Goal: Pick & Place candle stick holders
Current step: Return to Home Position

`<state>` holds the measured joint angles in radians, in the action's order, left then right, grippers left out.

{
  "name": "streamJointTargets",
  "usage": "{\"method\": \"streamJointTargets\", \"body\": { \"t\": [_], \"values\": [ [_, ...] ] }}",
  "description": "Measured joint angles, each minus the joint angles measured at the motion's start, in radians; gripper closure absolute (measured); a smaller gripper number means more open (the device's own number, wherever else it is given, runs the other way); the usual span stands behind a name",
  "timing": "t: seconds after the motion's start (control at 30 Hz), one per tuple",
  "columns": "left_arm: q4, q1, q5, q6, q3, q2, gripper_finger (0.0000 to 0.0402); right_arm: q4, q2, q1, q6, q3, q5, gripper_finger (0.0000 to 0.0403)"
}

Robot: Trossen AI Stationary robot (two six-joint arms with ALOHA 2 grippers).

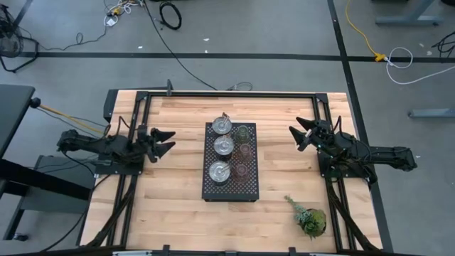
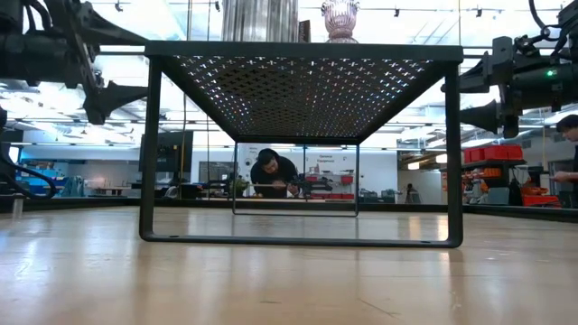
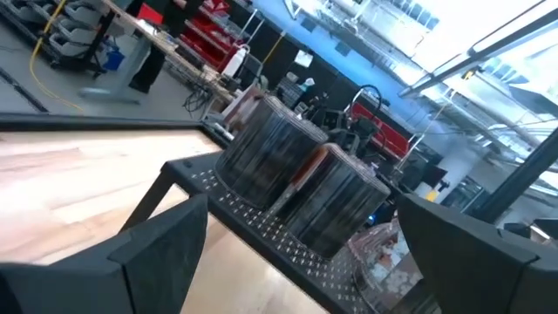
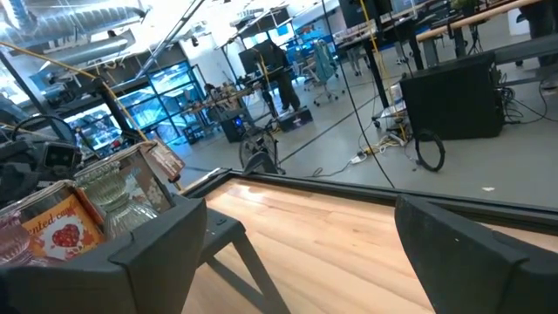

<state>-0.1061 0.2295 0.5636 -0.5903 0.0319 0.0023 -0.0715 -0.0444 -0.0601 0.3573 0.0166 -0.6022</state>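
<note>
The black perforated shelf (image 1: 231, 190) in the middle of the desk (image 1: 170, 206) carries three silver-topped cans along its left side and three glass candle stick holders along its right, so the job looks done, while the left gripper (image 1: 170, 140) and right gripper (image 1: 295, 137) hang wide open and empty toward the desk's side edges.

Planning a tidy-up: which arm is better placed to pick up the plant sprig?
Right. The plant sprig lies on the right arm's side; the right claw is open and empty. The left claw sits beyond the tray.
</note>
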Motion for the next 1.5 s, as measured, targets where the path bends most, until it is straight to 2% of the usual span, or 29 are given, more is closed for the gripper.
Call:
{"method": "streamJointTargets", "body": {
  "t": [1.5],
  "values": [
    [0.006, 0.0, -0.004, 0.0, 0.003, 0.017, 0.0023, -0.001, 0.0, 0.0, 0.0, 0.0, 0.016, 0.0034]
  ]
}}
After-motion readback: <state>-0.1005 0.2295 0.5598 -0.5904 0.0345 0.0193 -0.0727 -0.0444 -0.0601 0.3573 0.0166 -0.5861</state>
